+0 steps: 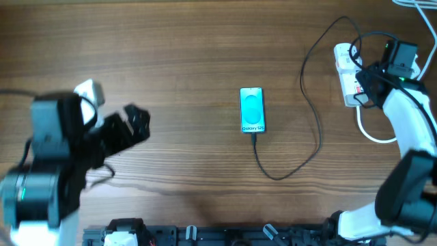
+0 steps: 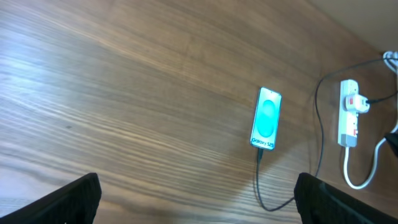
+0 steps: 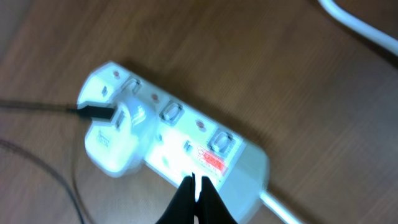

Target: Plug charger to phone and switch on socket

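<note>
The phone [image 1: 252, 109] lies flat mid-table with its teal screen up; it also shows in the left wrist view [image 2: 267, 118]. The thin black charger cable [image 1: 311, 109] runs from the phone's near end, loops right and up to the white socket strip [image 1: 347, 85]. Its plug tip sits at the phone's bottom edge [image 2: 260, 155]. A white adapter [image 3: 118, 138] is plugged into the socket [image 3: 180, 143]. My right gripper [image 3: 196, 186] is shut with its tips over the socket, near its red label. My left gripper [image 1: 130, 126] is open and empty at the table's left.
A thick white power cord [image 1: 372, 130] curls from the socket toward the right edge. Another white cord [image 3: 360, 28] crosses the top right of the right wrist view. A dark rail [image 1: 205, 236] runs along the table's near edge.
</note>
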Controlling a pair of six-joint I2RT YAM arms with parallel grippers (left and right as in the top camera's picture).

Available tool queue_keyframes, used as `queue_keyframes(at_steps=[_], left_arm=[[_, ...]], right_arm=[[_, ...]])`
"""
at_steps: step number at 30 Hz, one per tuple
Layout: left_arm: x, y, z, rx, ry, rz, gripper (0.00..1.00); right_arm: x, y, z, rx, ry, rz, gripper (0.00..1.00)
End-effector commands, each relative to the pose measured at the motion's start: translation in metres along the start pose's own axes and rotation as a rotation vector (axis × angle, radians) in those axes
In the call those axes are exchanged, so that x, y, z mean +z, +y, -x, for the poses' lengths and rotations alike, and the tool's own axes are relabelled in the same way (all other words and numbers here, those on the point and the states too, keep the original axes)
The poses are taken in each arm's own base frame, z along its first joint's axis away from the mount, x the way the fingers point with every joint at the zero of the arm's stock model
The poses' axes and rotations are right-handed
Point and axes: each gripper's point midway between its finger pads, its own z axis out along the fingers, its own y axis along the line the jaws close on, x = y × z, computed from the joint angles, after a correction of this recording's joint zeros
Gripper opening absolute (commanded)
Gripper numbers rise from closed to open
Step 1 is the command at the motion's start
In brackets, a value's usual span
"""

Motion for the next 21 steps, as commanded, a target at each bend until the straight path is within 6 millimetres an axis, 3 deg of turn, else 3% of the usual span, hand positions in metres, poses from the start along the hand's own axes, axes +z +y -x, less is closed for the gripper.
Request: queue_keyframes(at_steps=[1,6,15,21], left_arm=[[-0.028,0.009,-0.013,0.023,-0.077,0.017,1.00],[-0.049,0.015,-0.033,0.028,-0.103,0.006,1.00],[-0.049,0.017,-0.039,0.024,-0.083,0.014,1.00],[-0.049,0.017,-0.039,0.024,-0.082,0.015,1.00]], right_arm=[[0.033,-0.001,0.002,0.004,-0.029,-0.025,0.05],[0.064,0.011,0.004,0.014,-0.069,0.028,0.04],[0.082,0.020,0.009,-0.013,-0.113,0.067,0.04],[0.097,0.018,-0.009,-0.029,-0.057,0.070,0.04]])
